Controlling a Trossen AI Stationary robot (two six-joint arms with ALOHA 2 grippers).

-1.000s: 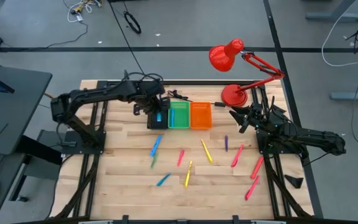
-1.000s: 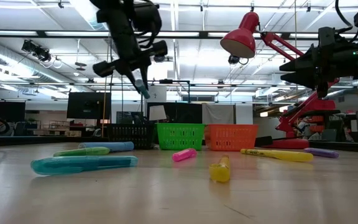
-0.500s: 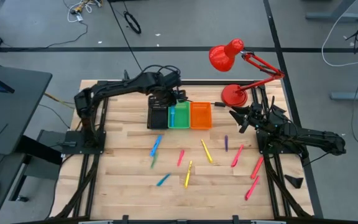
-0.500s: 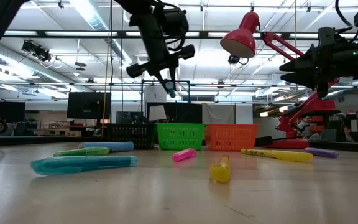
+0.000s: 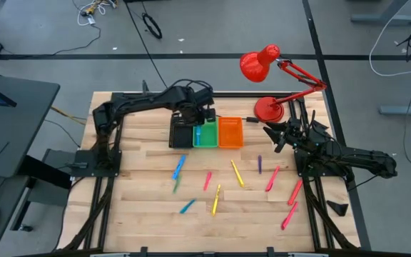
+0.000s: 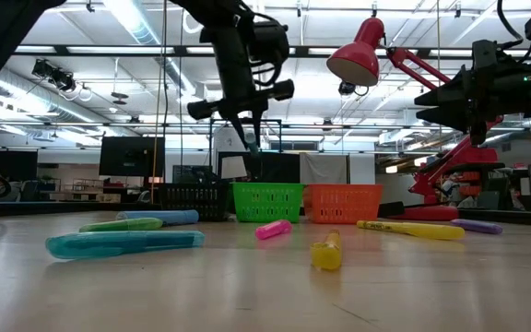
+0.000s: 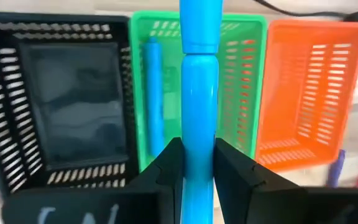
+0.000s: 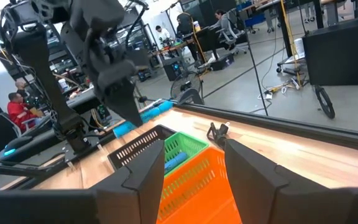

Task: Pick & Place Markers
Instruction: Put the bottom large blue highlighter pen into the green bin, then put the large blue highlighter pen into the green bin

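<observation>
Right now the left gripper is clamped on a blue marker, holding it directly above the green bin, where another blue marker already lies. The placing step is in hand: next, by my judgement, the fingers need to part so the marker drops inside, between the bin walls. Off to the far side, the right gripper waits with fingers apart, empty.
</observation>
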